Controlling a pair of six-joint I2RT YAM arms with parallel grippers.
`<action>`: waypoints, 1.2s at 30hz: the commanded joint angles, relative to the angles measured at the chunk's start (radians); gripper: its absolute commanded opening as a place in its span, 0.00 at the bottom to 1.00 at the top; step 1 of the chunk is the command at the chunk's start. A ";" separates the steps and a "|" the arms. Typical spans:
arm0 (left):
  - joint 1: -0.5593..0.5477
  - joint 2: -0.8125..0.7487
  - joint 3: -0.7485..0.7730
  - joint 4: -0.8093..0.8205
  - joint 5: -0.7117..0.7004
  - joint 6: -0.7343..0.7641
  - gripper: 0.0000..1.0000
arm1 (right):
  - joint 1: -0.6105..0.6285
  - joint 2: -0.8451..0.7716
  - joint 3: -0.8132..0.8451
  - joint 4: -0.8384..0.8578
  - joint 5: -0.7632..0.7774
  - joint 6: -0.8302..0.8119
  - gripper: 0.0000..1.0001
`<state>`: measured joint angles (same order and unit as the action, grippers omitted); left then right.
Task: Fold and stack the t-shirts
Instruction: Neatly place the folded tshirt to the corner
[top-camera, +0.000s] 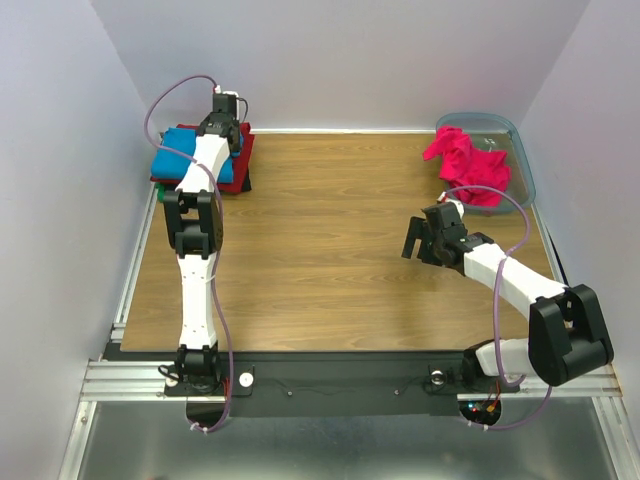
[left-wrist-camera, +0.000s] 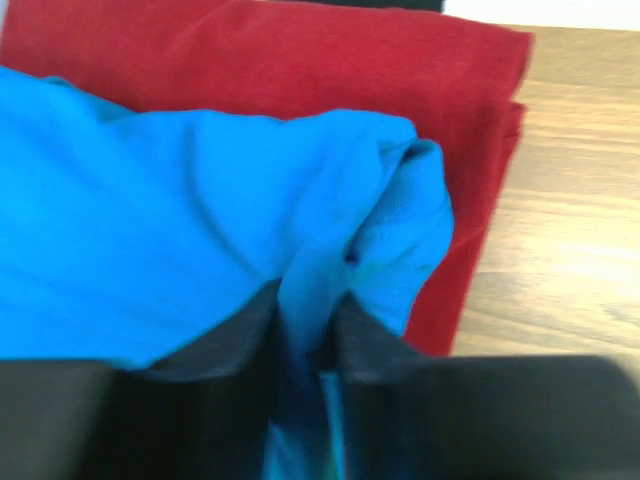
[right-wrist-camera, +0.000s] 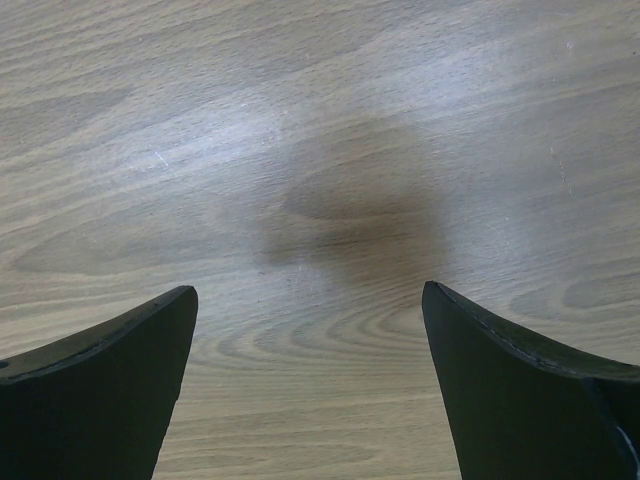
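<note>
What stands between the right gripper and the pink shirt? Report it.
Nothing visible does. The right gripper, jaws open, hangs over bare wooden table; only tabletop separates it from the magenta-pink t-shirt, heaped in the translucent bin and rising above its rim.

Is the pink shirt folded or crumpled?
Crumpled: the pink shirt lies in a loose, wrinkled heap in the plastic bin, spilling over its rim.
</note>
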<state>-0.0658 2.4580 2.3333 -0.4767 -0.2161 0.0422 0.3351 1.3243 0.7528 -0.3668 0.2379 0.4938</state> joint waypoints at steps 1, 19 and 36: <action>0.014 -0.054 0.044 -0.008 -0.057 -0.005 0.26 | -0.001 0.001 0.042 0.006 0.028 0.008 1.00; -0.078 0.012 0.038 0.035 -0.531 0.036 0.00 | -0.001 0.012 0.037 0.005 0.034 0.003 1.00; -0.127 0.076 0.040 0.018 -0.436 -0.018 0.44 | 0.001 0.030 0.039 0.002 0.020 0.008 1.00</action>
<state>-0.1833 2.5603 2.3569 -0.4255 -0.6777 0.0628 0.3351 1.3563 0.7528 -0.3679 0.2466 0.4942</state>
